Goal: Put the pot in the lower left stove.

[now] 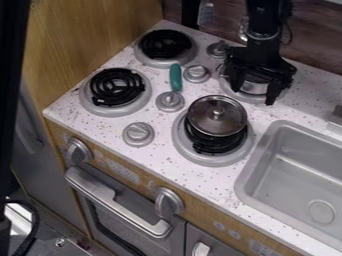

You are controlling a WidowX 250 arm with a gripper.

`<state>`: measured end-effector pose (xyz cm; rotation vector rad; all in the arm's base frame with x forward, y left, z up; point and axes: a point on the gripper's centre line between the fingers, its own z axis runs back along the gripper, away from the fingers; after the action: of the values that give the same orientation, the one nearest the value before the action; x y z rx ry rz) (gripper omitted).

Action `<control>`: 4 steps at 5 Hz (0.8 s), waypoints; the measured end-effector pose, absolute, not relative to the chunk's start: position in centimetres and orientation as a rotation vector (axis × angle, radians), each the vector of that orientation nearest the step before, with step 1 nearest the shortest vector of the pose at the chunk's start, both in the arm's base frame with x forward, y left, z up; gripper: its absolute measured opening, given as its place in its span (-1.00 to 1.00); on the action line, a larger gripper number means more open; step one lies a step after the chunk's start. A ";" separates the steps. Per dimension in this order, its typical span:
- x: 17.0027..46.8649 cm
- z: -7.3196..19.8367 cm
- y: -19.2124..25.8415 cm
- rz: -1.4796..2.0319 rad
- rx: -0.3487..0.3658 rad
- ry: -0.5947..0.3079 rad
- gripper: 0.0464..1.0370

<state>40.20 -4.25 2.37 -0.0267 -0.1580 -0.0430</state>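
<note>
The gripper hangs over the upper right burner, pointing down with its fingers spread wide. Between them is a silver metal pot, partly covered by the gripper; whether the fingers touch it is not clear. A round silver lid with a central knob rests on the black coil of the lower right burner. At the left, the lower left burner has a bare black coil.
Behind it is the upper left burner. A teal-handled utensil lies between the burners, among silver knobs. A grey sink is at the right, a wooden wall at the left.
</note>
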 end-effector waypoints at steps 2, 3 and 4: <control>38.8 -0.9 -3.3 -0.018 -0.017 -0.106 0.92; 38.7 -1.3 -1.3 0.029 0.010 -0.116 0.92; 38.9 -1.3 -0.1 0.038 0.033 -0.129 0.92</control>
<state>38.95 -0.06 -1.28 0.0332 -0.1293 0.0378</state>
